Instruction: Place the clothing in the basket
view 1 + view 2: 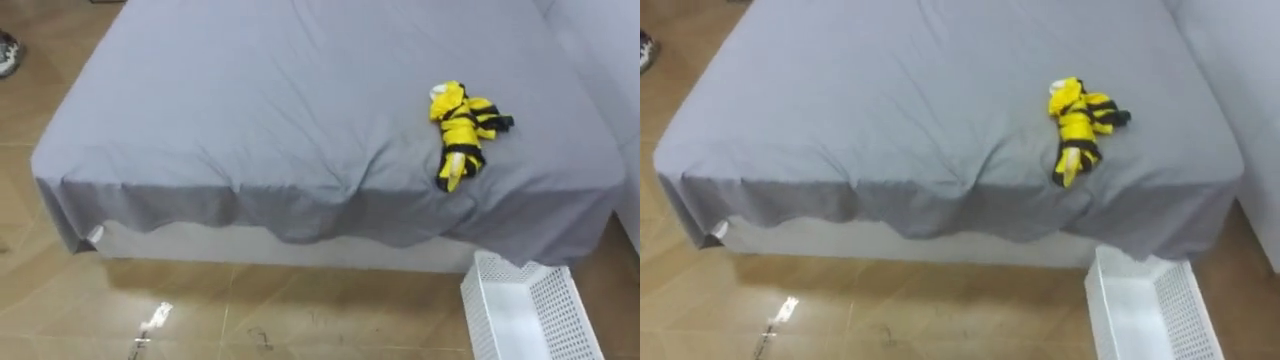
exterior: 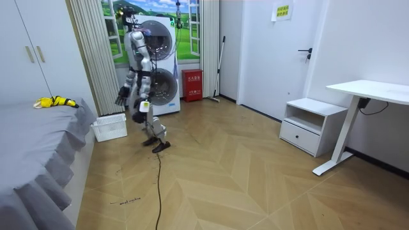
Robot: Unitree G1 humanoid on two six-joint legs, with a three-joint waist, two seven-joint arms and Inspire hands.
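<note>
A yellow and black striped garment (image 1: pixel 462 130) lies bunched on the grey bed sheet (image 1: pixel 250 110), towards the bed's right side and near its front edge. The white slatted basket (image 1: pixel 525 310) stands on the floor below it, at the bed's right corner. In the room view I stand beside the basket (image 2: pixel 110 126), facing the bed, with one foot lifted off the floor. The garment (image 2: pixel 56 101) lies on the bed, out of arm's reach. My right hand (image 2: pixel 121 97) hangs out in front of me and my left hand (image 2: pixel 138 117) hangs low by my hip; both hold nothing.
The sheet hangs over the bed's front edge above a wooden floor (image 1: pixel 300 310). Behind me are stacked washing machines (image 2: pixel 160 64), a red box (image 2: pixel 192 85) and curtains. A white cabinet (image 2: pixel 313 124) and a desk (image 2: pixel 370 89) stand at the room view's right.
</note>
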